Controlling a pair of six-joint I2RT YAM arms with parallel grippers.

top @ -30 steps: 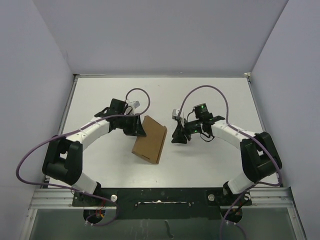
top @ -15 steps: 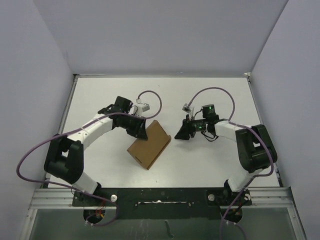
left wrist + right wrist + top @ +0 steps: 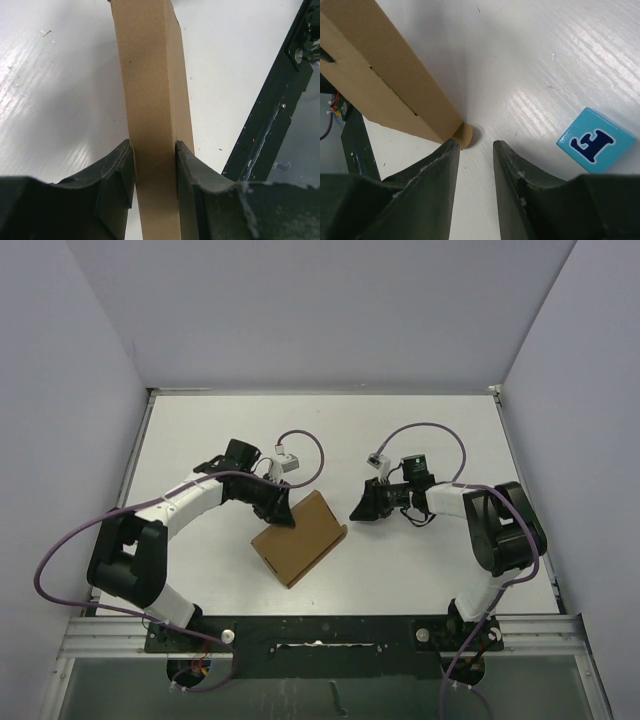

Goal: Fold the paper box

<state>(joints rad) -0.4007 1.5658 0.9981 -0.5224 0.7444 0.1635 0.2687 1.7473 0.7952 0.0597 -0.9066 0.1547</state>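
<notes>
The paper box [image 3: 298,538] is a slim brown cardboard box, folded flat-sided, held just above the table in the middle. My left gripper [image 3: 281,508] is shut on its upper left end. In the left wrist view both fingers press the box's [image 3: 150,75] broad faces, with the gripper [image 3: 154,165] clamped around it. My right gripper [image 3: 357,508] sits just right of the box's far corner. In the right wrist view it [image 3: 474,150] is open with only bare table between the fingers. A small rounded flap [image 3: 465,135] of the box [image 3: 385,85] lies beside the left fingertip.
A small blue cube [image 3: 592,140] with a dark letter lies on the table to the right of my right gripper. The black base rail [image 3: 270,120] runs along the near edge. Grey walls [image 3: 330,310] enclose the white table [image 3: 200,430].
The left gripper has swung the box clockwise and a little toward the near edge. The right gripper has turned and now points at the box's right corner.
</notes>
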